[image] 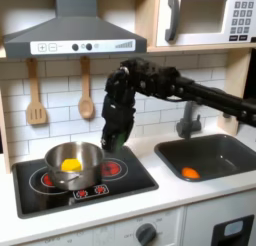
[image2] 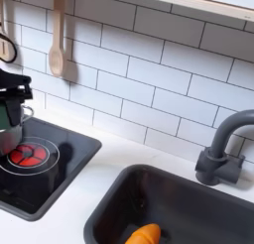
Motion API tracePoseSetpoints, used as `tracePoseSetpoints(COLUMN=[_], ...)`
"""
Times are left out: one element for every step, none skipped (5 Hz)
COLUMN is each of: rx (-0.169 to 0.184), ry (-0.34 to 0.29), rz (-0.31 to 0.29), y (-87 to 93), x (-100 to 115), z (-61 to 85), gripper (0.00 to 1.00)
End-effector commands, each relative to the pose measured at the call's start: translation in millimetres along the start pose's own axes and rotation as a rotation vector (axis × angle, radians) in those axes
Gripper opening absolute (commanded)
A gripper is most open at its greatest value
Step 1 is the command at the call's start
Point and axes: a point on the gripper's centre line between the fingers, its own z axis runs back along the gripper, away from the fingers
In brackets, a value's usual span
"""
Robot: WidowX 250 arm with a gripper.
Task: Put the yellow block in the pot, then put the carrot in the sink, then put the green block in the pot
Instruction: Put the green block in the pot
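the yellow block (image: 70,165) lay in the pot (image: 92,156) near the stovetop's (image: 130,178) middle, the carrot (image: 190,173) in the sink (image: 237,155). the gripper (image: 112,140) hung over the pot's right rim (grip state unreadable), bringing the green block.

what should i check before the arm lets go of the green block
1. Yellow block in the pot: ok.
2. Carrot in the sink: ok, also seen in the second exterior view.
3. Green block located: ok, between the gripper's fingers.
4. Gripper fingers open or shut: cannot tell, too dark.
5. Gripper near the pot: ok, hanging by its rim on the first exterior view's right.
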Motion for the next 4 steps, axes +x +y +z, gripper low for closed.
tracePoseSetpoints(rx=[-0.004,0.016,0.015,0.013], ry=[-0.02,-0.023,-0.018,-0.011], rz=[0.146,0.216,0.272,0.288], y=[14.9,18.8,20.2,16.2], x=[16,21,27,33], z=[-0.6,-9.2,-18.2,-23.2], gripper=[0.0,0.0,0.0,0.0])
